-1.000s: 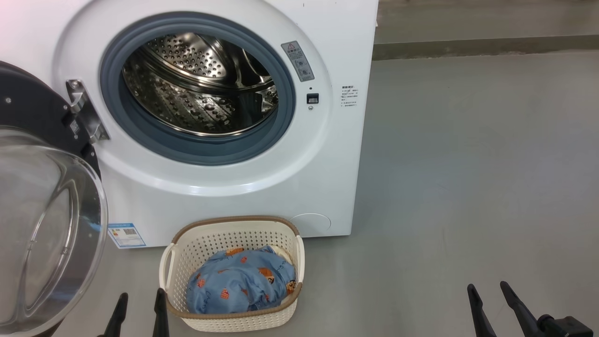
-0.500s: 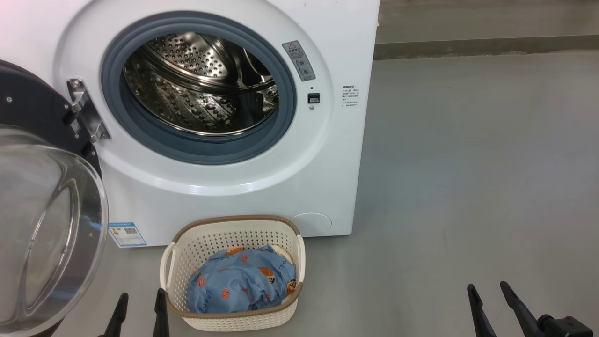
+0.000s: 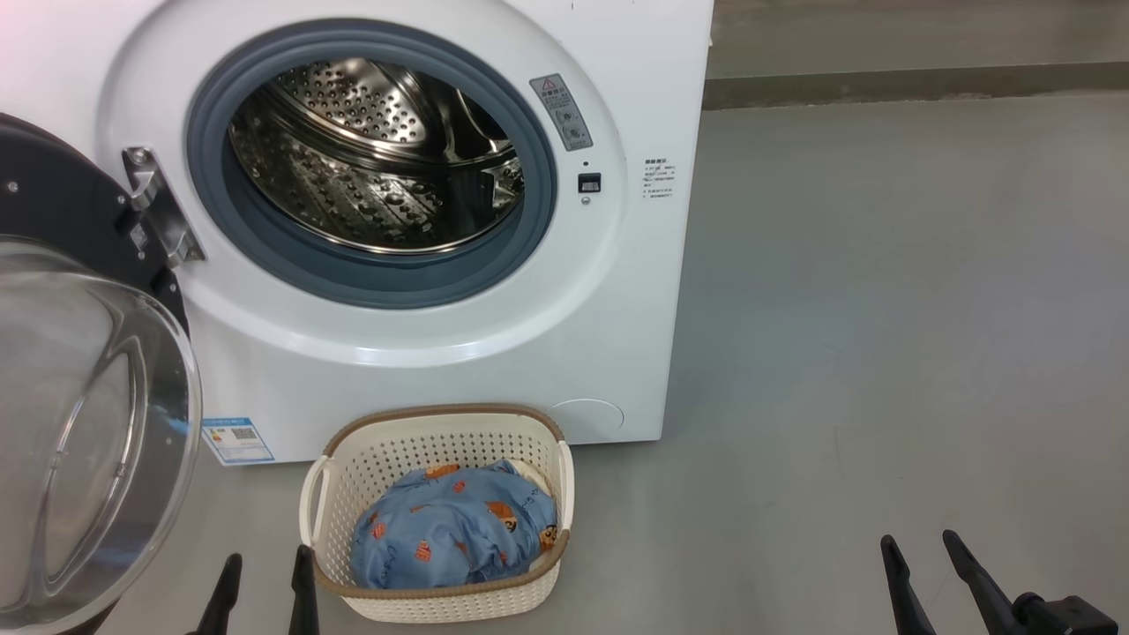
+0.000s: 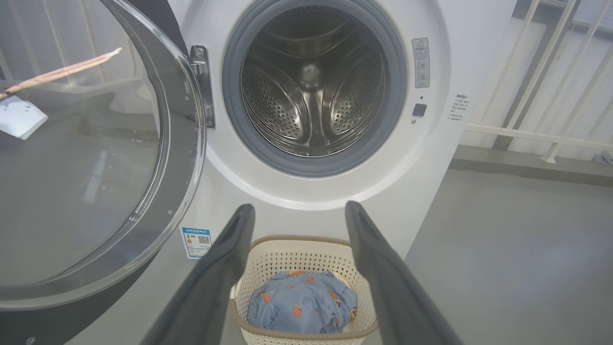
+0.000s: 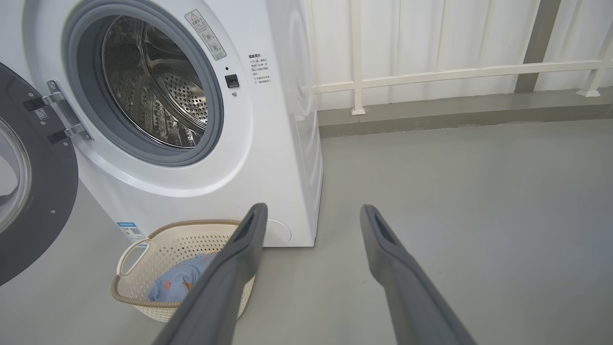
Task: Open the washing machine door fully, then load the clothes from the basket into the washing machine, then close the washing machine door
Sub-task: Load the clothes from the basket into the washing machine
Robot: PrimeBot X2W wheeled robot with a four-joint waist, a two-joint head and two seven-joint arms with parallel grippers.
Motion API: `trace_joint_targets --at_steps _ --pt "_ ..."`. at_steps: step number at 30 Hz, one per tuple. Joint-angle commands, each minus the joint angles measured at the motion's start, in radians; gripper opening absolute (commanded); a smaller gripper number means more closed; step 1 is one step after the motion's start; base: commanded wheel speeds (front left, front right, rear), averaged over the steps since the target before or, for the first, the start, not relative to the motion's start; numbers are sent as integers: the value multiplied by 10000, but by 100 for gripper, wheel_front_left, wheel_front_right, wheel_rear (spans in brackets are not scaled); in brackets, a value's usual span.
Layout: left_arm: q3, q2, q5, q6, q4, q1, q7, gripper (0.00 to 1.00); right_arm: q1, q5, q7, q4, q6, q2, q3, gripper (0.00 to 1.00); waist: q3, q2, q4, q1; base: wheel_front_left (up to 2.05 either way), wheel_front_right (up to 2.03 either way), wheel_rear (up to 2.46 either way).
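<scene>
Blue label (image 3: 236, 441) (unreadable to you) on the washing machine (image 3: 423, 362); perforated plastic basket (image 3: 423, 441) holds bear-print clothes (image 3: 450, 538); left end effector (image 3: 268, 556), right end effector (image 3: 916, 538) spread.

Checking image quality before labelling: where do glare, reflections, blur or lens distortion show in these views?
Head view: sharp, but the drum glints and a pink flare tints the top left corner. Left wrist view: the washing machine door glass carries reflections; the left gripper fingers look soft. Right wrist view: even light; the washing machine side edge looks bowed by the wide lens.
</scene>
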Motion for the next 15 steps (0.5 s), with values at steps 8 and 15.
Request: trace_joint_targets --at_steps 8,15 --pt "298 95 191 9 -125 -196 -63 100 -343 -20 -120 -235 16 -180 290 100 66 0 -2 0 46 -46 0" --pt "350 95 210 -9 -115 -242 -63 100 -364 -19 -120 -240 16 -178 284 100 138 0 0 0 132 -132 0"
